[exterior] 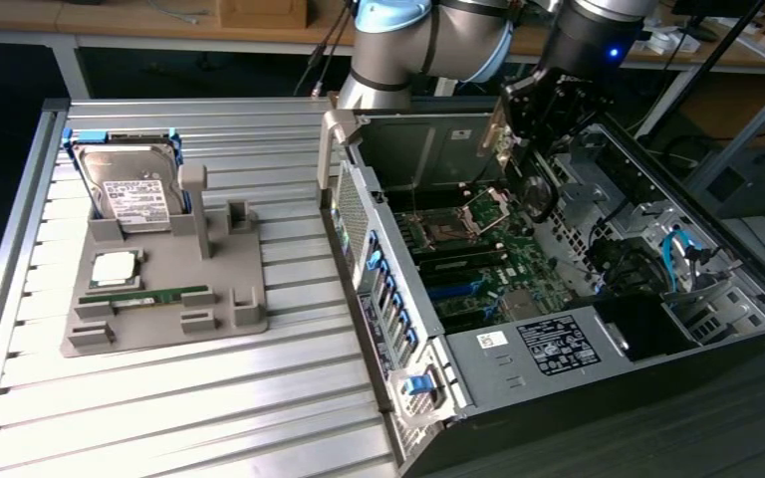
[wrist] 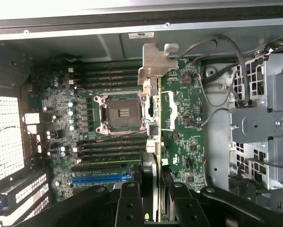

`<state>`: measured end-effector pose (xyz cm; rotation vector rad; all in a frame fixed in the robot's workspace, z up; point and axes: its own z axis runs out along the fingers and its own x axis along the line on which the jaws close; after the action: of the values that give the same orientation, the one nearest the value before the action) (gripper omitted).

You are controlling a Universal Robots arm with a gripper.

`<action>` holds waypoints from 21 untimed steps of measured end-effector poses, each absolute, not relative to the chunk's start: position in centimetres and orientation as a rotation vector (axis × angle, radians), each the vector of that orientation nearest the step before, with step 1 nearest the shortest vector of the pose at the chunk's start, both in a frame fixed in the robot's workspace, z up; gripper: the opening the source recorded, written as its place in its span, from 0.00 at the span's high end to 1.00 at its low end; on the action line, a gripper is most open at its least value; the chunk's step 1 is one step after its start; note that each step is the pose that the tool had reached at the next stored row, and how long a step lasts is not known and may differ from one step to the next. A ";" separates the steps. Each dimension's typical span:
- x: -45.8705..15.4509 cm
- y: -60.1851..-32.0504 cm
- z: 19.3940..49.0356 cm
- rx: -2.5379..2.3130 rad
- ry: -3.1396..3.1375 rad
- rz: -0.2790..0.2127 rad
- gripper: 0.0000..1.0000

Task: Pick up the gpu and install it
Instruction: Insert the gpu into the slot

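Observation:
My gripper (exterior: 532, 118) hangs over the open computer case (exterior: 380, 231) at the exterior view's right, shut on the gpu (exterior: 498, 139). In the wrist view the gpu (wrist: 155, 61) is seen edge-on, its silver metal end bracket pointing away from the camera, with the black fingers (wrist: 130, 201) clamped on both sides of the card where my gripper (wrist: 153, 194) holds it. Below the card lies the green motherboard (wrist: 184, 123), and the card's edge runs alongside the CPU socket (wrist: 121, 112). The card is above the board and apart from it.
A grey fixture (exterior: 230, 299) on the slatted table (exterior: 156, 398) at the exterior view's left holds a hard drive (exterior: 130, 189), a CPU chip (exterior: 115, 267) and a green memory stick (exterior: 143, 295). Cables (wrist: 221, 71) and a metal drive cage (wrist: 259, 123) crowd one side of the case.

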<state>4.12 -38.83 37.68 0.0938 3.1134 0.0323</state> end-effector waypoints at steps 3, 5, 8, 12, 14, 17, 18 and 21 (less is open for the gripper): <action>4.1 -38.8 37.7 0.059 3.114 0.033 0.73; 4.1 -38.8 37.7 0.026 3.115 0.033 0.73; 4.1 -38.8 37.7 -0.022 3.116 0.034 0.73; 4.1 -38.8 37.7 -0.069 3.115 0.034 0.73; 4.1 -38.8 37.7 -0.094 3.115 0.035 0.73; 4.1 -38.8 37.7 -0.118 3.114 0.035 0.73; 4.1 -38.8 37.7 -0.127 3.114 0.035 0.73; 4.1 -38.8 37.7 -0.157 3.113 0.036 0.73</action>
<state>4.12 -38.83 37.65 -0.1570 3.1125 0.0355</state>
